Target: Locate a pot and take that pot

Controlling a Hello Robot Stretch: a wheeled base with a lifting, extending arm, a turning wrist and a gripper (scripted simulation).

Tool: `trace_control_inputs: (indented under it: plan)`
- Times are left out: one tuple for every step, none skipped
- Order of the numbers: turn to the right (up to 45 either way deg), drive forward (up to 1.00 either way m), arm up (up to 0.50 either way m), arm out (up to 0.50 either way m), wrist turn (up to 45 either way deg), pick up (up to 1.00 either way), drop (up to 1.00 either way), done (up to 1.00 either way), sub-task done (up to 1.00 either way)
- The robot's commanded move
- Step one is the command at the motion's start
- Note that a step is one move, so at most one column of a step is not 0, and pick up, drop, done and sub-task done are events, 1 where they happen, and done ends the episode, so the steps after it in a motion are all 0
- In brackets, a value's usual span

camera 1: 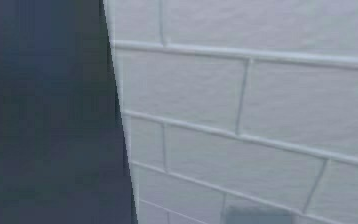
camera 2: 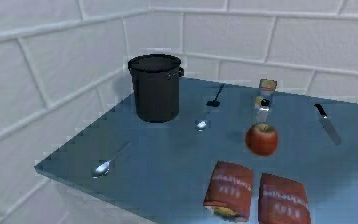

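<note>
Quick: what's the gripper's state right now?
Gripper: cannot be told. The black cylindrical pot stands on the blue-grey counter.

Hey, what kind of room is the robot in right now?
Probably a kitchen. A blue counter stands against a white tiled wall, and on it are a black pot, a spoon and a knife.
</note>
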Motion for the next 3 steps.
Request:
trace_control_inputs:
  plan:
    - [0.0,0.0,0.38,0.0,0.0,0.0,0.0,0.0,0.0]
    - [0.0,0.0,0.0,0.42,0.0,0.0,0.0,0.0,0.0]
    - [0.0,0.0,0.0,0.0,45.0,0.0,0.0,0.0,0.0]
